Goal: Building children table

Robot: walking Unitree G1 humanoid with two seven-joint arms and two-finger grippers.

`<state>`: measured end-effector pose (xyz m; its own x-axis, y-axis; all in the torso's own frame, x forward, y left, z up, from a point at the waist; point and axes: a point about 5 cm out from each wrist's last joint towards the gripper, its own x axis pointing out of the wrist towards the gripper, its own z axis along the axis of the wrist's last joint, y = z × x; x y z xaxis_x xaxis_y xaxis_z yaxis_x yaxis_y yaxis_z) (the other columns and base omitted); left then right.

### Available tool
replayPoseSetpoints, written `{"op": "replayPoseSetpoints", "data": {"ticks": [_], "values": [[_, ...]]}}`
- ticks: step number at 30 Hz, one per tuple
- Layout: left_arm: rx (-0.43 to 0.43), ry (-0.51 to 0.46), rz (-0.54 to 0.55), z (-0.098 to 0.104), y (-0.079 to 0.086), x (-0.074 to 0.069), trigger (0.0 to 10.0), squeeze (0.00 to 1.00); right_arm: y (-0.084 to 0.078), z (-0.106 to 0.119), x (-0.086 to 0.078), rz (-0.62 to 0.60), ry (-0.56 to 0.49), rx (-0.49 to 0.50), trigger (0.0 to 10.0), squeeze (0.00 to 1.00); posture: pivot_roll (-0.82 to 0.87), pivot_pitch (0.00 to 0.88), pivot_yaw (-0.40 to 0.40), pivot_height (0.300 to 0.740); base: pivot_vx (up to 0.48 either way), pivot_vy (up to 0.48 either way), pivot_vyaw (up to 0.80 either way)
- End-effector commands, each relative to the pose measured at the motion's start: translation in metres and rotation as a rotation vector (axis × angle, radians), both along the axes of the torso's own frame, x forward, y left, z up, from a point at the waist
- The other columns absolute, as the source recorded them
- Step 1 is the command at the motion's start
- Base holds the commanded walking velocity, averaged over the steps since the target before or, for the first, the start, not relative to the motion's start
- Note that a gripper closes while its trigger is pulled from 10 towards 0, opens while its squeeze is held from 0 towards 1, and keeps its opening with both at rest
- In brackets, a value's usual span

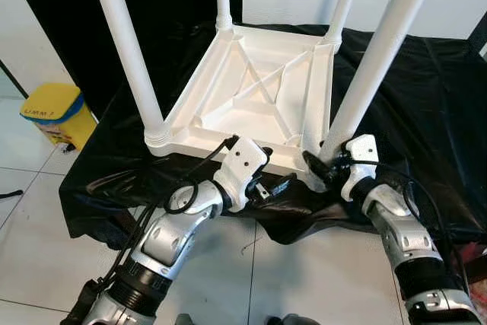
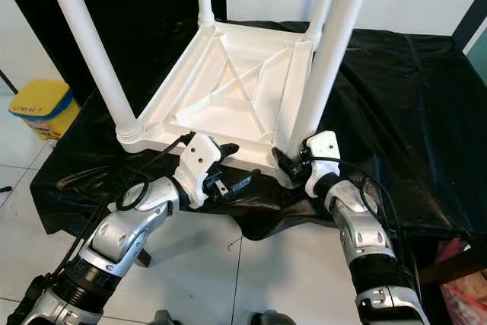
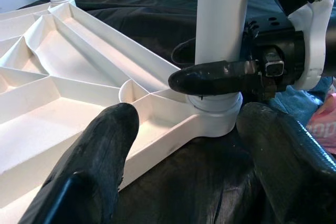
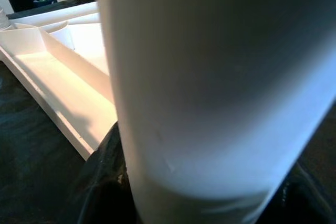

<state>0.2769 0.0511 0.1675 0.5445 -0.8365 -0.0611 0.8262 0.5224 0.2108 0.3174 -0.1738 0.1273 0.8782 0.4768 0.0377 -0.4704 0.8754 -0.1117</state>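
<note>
Table (image 1: 251,89), white plastic, lies upside down on a bench (image 1: 426,89) draped in black cloth, its ribbed underside facing up and four legs standing upward at the corners. Seen from the head camera, the near-right leg (image 1: 373,66) rises from the corner socket at about 5 o'clock of the tabletop, the near-left leg (image 1: 125,43) from about 8 o'clock, and the two far legs from 11 and 1 o'clock.

At the base of the near-right leg sits the right gripper (image 1: 326,164), its black fingers (image 3: 215,77) closed around the leg just above the socket collar; the left wrist view shows one finger across the front of the leg and another curving behind it. The right wrist view is pressed close against that same leg (image 4: 210,93), with the table's edge ribs beside it.

Left gripper (image 1: 275,185) hovers at the table's near edge, at about 6 o'clock, just beside the right gripper. Its two fingers (image 3: 105,150) are spread apart, one over the table's edge and one over the cloth, holding nothing.

On the tiled floor (image 1: 30,211) at about 9 o'clock stands a yellow bin (image 1: 57,112) with a blue band.
</note>
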Motion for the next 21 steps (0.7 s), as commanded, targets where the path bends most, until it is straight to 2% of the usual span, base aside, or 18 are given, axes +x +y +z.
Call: {"op": "replayPoseSetpoints", "data": {"ticks": [1, 4, 5, 18, 20, 21], "values": [[0.017, 0.020, -0.085, -0.0014, -0.0031, -0.0066, 10.0, 0.00, -0.0014, -0.0139, -0.0041, -0.015, 0.059, -0.010, 0.0, 0.00, 0.02, 0.077, -0.046, 0.740, 0.000, 0.000, 0.00], [0.019, 0.020, -0.085, -0.0018, -0.0026, -0.0066, 10.0, 0.00, -0.0039, -0.0162, -0.0052, -0.060, 0.063, -0.007, 0.2, 0.00, 0.02, 0.075, -0.048, 0.740, 0.000, 0.000, 0.00], [0.020, 0.019, -0.085, -0.0018, -0.0025, -0.0065, 10.0, 0.00, -0.0045, -0.0171, -0.0057, -0.090, 0.068, 0.005, 10.0, 0.00, 0.02, 0.074, -0.048, 0.740, 0.000, 0.000, 0.00], [0.026, 0.018, -0.089, -0.0023, -0.0021, -0.0058, 10.0, 0.00, -0.0013, -0.0191, -0.0079, -0.246, 0.045, 0.074, 10.0, 0.00, 0.02, 0.060, -0.055, 0.740, 0.000, 0.000, 0.00], [0.030, 0.019, -0.095, -0.0031, -0.0019, -0.0064, 10.0, 0.00, 0.0025, -0.0203, -0.0130, -0.399, 0.043, 0.115, 10.0, 0.00, 0.02, 0.057, -0.056, 0.740, 0.000, 0.000, 0.00], [0.030, 0.019, -0.095, -0.0031, -0.0019, -0.0064, 10.0, 0.00, 0.0025, -0.0203, -0.0130, -0.399, 0.043, 0.115, 10.0, 0.00, 0.02, 0.057, -0.056, 0.740, 0.000, 0.000, 0.00]]}}
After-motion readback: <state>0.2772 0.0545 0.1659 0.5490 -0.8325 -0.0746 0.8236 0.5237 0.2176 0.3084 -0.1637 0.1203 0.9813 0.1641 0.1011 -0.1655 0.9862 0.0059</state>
